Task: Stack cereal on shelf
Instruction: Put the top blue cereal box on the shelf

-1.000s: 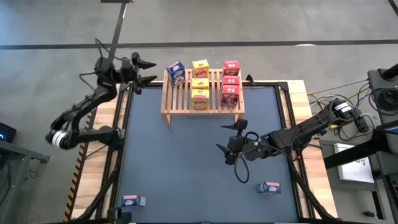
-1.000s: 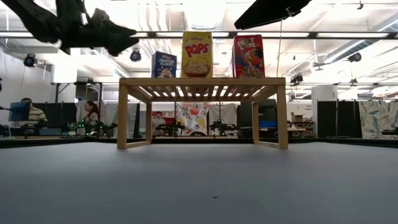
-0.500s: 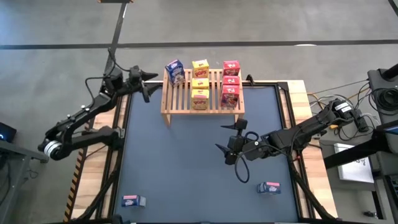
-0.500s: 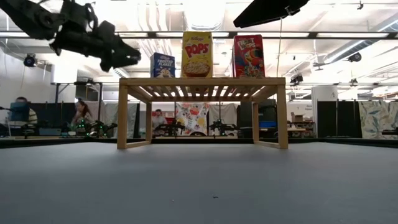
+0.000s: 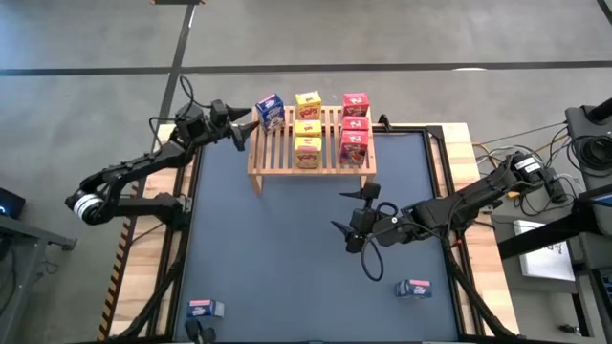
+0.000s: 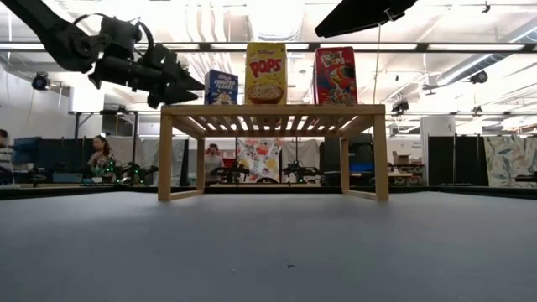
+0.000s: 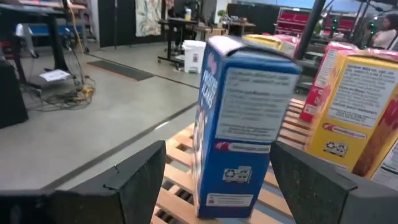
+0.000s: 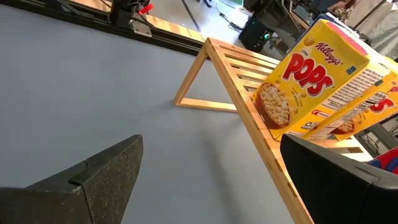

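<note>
**Left gripper at the blue box on the shelf's far left corner**

The shelf [image 5: 311,143] sits in the upper middle of the high view, its long axis running left to right and its slats running top to bottom. On it stand seven boxes, all upright with their long axes vertical: three red boxes [image 5: 354,126] in a column at the right, three yellow boxes [image 5: 307,128] in a column at the middle, and one blue box [image 5: 271,111] alone at the upper left corner, turned slightly off square to the slats. In the low view the yellow and red fronts face the camera.

The left gripper [image 5: 242,129] reaches in from the left of the frame, its arm stretched out low and nearly level, fingers spread wide just beside the blue box; the left wrist view shows the box between the two fingers, not touched by either.

The right gripper [image 5: 352,212] hovers over the dark mat below the shelf, in the middle of the frame, fingers wide and holding nothing.

Another blue box [image 5: 414,288] lies on the mat at lower right, and a further box [image 5: 204,309] at lower left.
</note>
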